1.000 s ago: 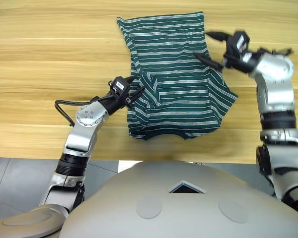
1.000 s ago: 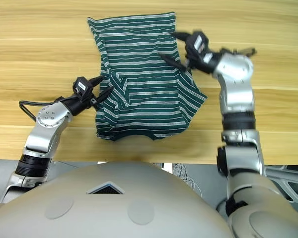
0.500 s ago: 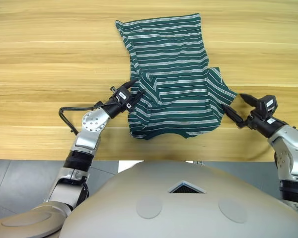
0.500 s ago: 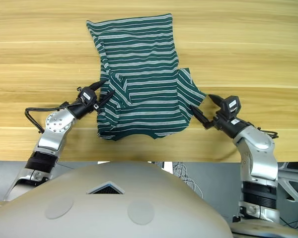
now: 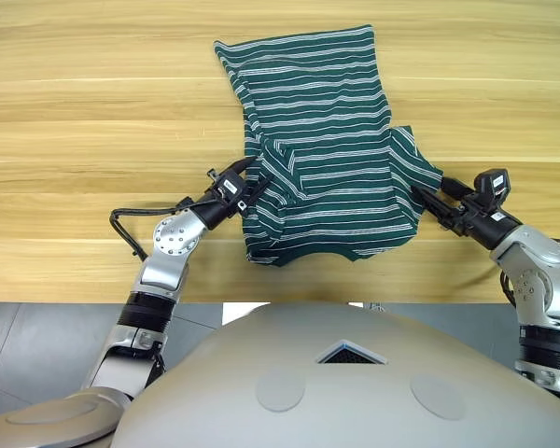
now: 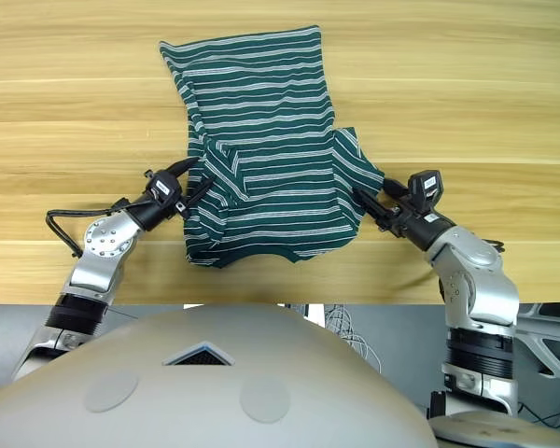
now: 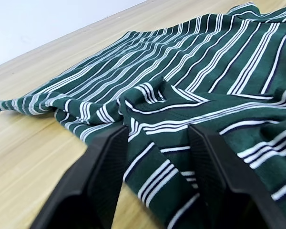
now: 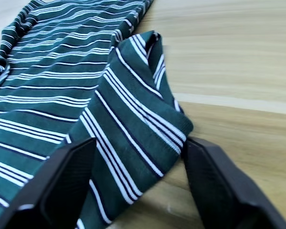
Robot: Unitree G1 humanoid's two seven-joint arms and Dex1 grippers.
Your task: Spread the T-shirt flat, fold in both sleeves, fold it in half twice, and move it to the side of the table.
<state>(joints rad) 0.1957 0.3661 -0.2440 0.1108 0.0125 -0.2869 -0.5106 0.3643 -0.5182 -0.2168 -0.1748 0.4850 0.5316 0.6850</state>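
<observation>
A dark green T-shirt (image 5: 322, 140) with white stripes lies rumpled on the wooden table (image 5: 93, 112), its hem at the far side and its collar end near me. My left gripper (image 5: 255, 175) sits at the shirt's left edge, open, its fingers (image 7: 105, 162) either side of a raised fold of fabric (image 7: 152, 102). My right gripper (image 5: 429, 191) is at the right sleeve (image 8: 133, 109), also open, with the sleeve's corner between its two fingers (image 8: 214, 176).
Bare wood stretches to the left and right of the shirt and beyond it (image 6: 448, 75). The table's near edge (image 5: 56, 301) runs beneath both arms. A black cable (image 5: 121, 219) loops off my left wrist.
My right arm has swung from the shirt's far right side down to the near right and closed in on the sleeve. My left gripper has edged a little further onto the shirt's left fold.
</observation>
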